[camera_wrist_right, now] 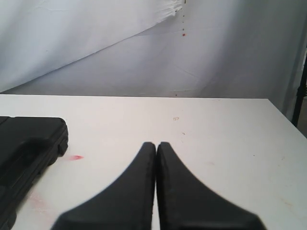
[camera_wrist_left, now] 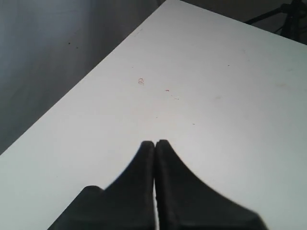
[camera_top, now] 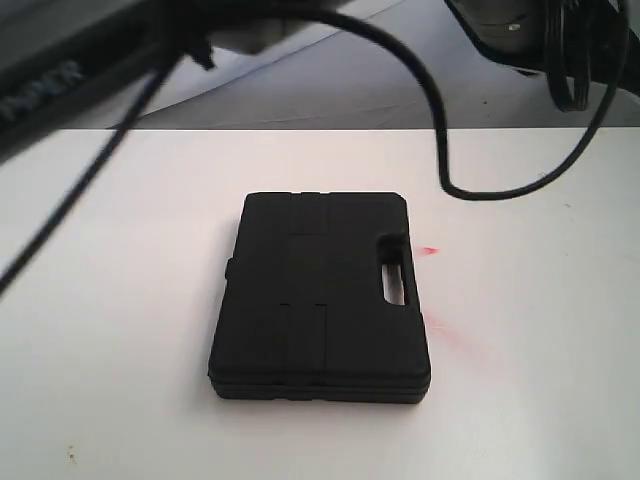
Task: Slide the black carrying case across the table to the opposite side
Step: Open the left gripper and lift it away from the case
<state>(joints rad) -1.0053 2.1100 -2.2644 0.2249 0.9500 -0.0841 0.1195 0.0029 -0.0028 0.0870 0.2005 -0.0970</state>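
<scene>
The case [camera_top: 320, 295] lies flat near the centre of the tabletop [camera_top: 110, 300]. The left gripper [camera_wrist_left: 155, 143] and the right gripper [camera_wrist_right: 156, 144] are fully closed, empty, and clear of the case.

I see the exterior view bright and evenly lit, with the white worktop [camera_top: 120, 300] close to washed out. The case [camera_top: 320, 300] casts only a thin, soft shadow along its near edge, and its matte lid swallows most detail. The cables [camera_top: 440, 120] overhead are blurred. In the wrist views the left tool [camera_wrist_left: 154, 143] and right tool [camera_wrist_right: 156, 143] show dark, soft-edged and out of focus.
</scene>
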